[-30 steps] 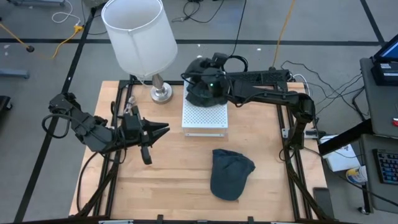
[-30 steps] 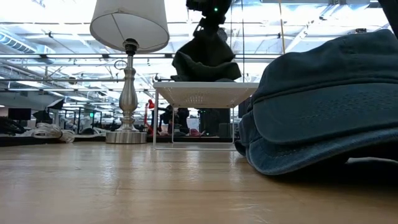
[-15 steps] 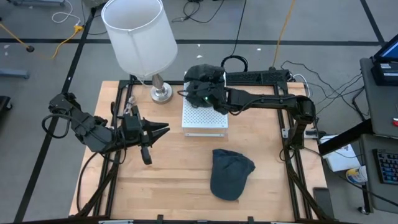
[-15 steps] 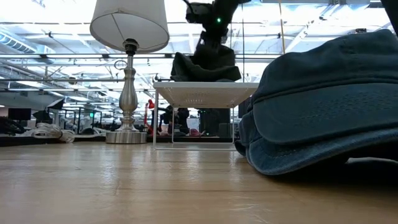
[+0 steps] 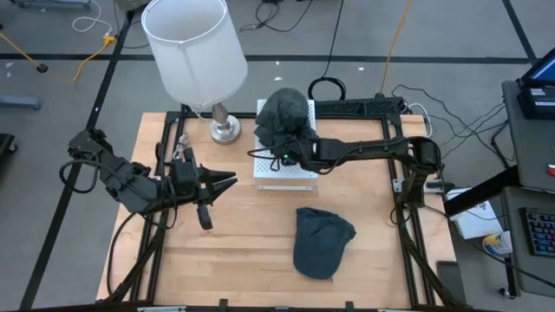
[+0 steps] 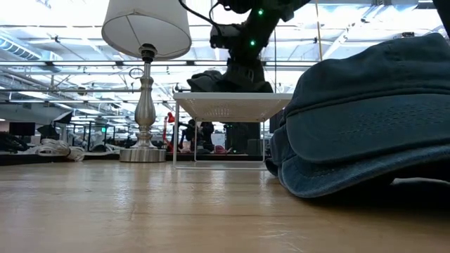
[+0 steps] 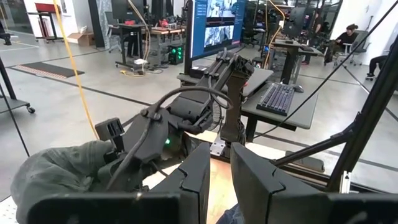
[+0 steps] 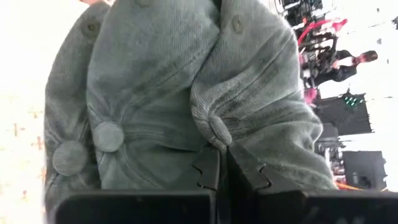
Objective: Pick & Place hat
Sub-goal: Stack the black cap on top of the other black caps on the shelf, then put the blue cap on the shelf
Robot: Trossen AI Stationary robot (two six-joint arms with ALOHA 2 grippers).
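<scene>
robotics lab on an open office floor, wooden table point(image 5: 251, 234) in a black frame, cables trailing on grey floor behind the table, desks with monitor point(image 7: 214, 22) and keyboard point(image 7: 278, 99) beyond the table, seated people farther back

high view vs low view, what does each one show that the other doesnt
Only the high view shows the left gripper, waiting over the table's left side, and the whole wooden table with both arms. Only the low view shows the white stand's legs and the room behind. Both show the lamp, the blue cap lying on the table, and the right gripper shut on the grey hat at the stand.
</scene>
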